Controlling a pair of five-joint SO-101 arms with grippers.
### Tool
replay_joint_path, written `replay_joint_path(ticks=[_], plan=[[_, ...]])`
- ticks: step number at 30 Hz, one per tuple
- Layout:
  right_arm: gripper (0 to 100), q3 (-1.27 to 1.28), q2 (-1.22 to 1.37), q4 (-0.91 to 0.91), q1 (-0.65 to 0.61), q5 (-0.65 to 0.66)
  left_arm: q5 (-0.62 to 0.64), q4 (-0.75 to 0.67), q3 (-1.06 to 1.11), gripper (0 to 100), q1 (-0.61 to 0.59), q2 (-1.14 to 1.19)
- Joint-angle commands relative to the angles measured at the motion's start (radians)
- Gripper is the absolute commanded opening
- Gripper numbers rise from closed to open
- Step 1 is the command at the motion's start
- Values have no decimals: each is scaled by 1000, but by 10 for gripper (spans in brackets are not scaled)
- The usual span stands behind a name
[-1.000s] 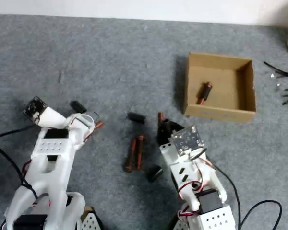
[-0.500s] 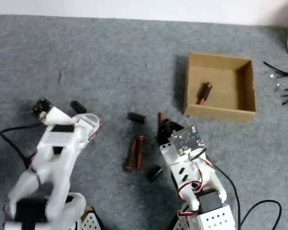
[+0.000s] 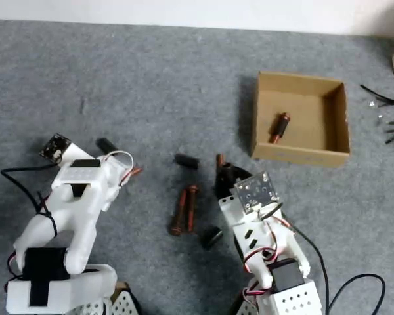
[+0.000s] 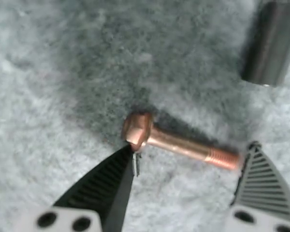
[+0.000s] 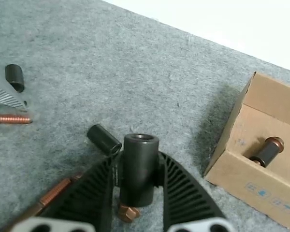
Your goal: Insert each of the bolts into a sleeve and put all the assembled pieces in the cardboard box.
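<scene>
The left gripper (image 4: 186, 162) stands open, its fingers straddling a copper bolt (image 4: 176, 145) that lies flat on the left half of the grey surface (image 3: 184, 72), with one fingertip right at the bolt's head. A black sleeve (image 4: 271, 46) just beside it is cut off at the frame. The right gripper (image 5: 137, 166) clamps an upright sleeve (image 5: 139, 150) near the middle of the surface, and a bolt head (image 5: 127, 211) is half hidden beneath it. Two bolts (image 3: 184, 209) and two loose sleeves (image 3: 186, 161) lie between the arms. The cardboard box (image 3: 301, 153) sits toward the far right corner with one assembled piece (image 3: 280, 126) inside. Bare carpet runs along the far edge from the left corner to the box.
</scene>
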Motion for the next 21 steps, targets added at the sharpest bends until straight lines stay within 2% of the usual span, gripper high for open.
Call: replay_joint_path(ticks=[1, 6, 9, 16, 21], plan=[[10, 139, -5, -18, 13, 11, 54, 3, -21, 295, -30, 13], [10, 139, -5, -18, 13, 11, 52, 5, -24, 74, -54, 5], [10, 139, -5, -18, 13, 11, 49, 6, -36, 11, -77, 5], [10, 139, -5, -18, 13, 11, -12, 8, -38, 6, -74, 5], [10, 139, -5, -18, 13, 11, -104, 86, -79, 6, -73, 4]])
